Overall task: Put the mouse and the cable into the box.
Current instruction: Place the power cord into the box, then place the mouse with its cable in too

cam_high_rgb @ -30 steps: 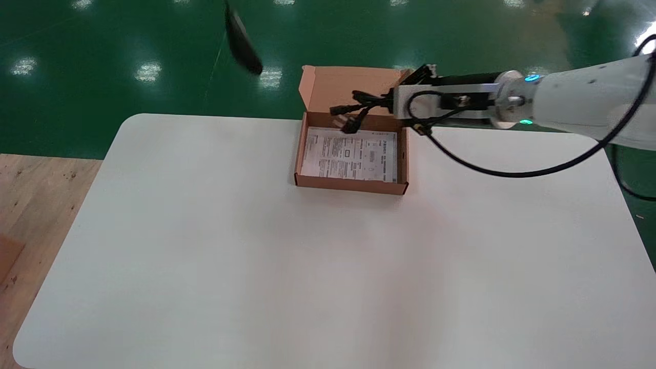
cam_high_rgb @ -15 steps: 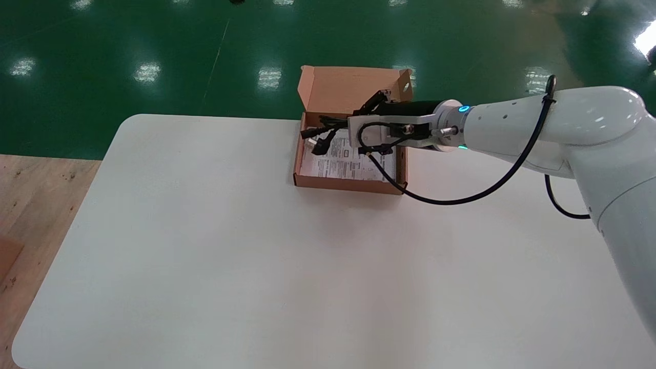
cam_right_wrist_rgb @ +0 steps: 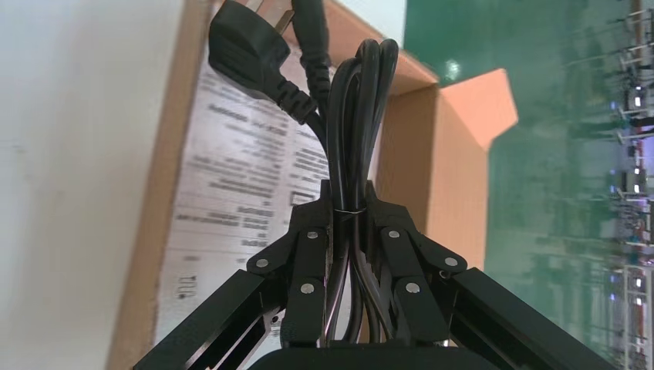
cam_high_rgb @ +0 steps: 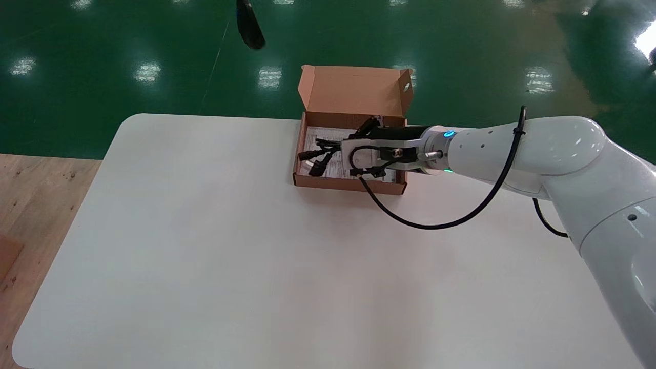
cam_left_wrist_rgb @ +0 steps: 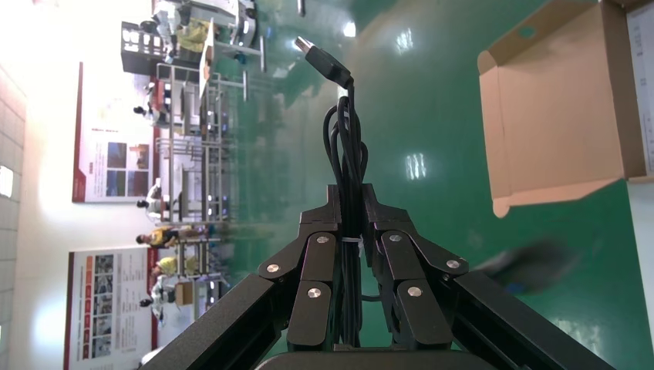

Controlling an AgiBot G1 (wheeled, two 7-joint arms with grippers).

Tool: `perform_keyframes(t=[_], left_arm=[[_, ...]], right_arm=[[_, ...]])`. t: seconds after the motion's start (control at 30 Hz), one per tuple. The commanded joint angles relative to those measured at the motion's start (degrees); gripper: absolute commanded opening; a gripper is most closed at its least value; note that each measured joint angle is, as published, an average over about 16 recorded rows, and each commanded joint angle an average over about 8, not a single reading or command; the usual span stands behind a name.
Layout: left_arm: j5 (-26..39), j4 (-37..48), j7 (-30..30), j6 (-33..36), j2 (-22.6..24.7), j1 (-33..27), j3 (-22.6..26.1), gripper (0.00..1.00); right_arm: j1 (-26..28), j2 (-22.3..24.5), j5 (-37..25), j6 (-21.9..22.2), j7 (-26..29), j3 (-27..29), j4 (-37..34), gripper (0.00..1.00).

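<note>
An open brown cardboard box (cam_high_rgb: 348, 185) stands at the far middle of the white table, its lid (cam_high_rgb: 356, 89) upright. My right gripper (cam_high_rgb: 343, 147) is just above the open box and is shut on a tied black power cable (cam_high_rgb: 319, 155). The plug (cam_right_wrist_rgb: 251, 54) of that cable hangs over the printed sheet (cam_right_wrist_rgb: 231, 193) on the box floor. My left gripper (cam_left_wrist_rgb: 352, 204) is raised out of the head view and is shut on a bundled black USB cable (cam_left_wrist_rgb: 348, 146). A blurred dark oblong thing (cam_high_rgb: 249, 26), perhaps the mouse, hangs above the floor.
The white table (cam_high_rgb: 256, 266) spreads wide in front of the box. Green floor lies beyond its far edge and wooden floor to the left. The right arm's own black hose (cam_high_rgb: 435, 223) loops over the table beside the box. The box lid (cam_left_wrist_rgb: 555, 100) shows in the left wrist view.
My right gripper has come down and nearer with the power cable, from above the box's back wall to just above the box's inside. The dark thing at the top swings in and out of view.
</note>
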Motion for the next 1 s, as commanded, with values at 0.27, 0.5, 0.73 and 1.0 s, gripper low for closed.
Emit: perform_keyframes(t=[0.27, 0.5, 0.73, 1.0], left_arm=[[0.6, 1.3, -0.1, 0.9, 1.2, 0.6, 1.0, 0.0], [-2.1, 7.1, 4.1, 0.8, 6.2, 2.7, 0.4, 0.0], [-7.2, 16.9, 11.6, 0.6, 14.2, 6.2, -1.7, 0.0], [-12.6, 21.0, 16.8, -4.2, 19.0, 12.7, -1.4, 0.0]], right_arm=[[0.2, 0.1, 2.5, 1.6, 3.1, -5.5, 1.3, 1.0], [2.4, 0.9, 5.3, 2.7, 4.1, -7.4, -0.6, 1.0], [9.0, 6.4, 9.2, -0.5, 2.4, -5.1, -7.0, 1.0], [13.9, 16.9, 13.1, -9.0, -4.1, -2.0, -8.6, 1.0]])
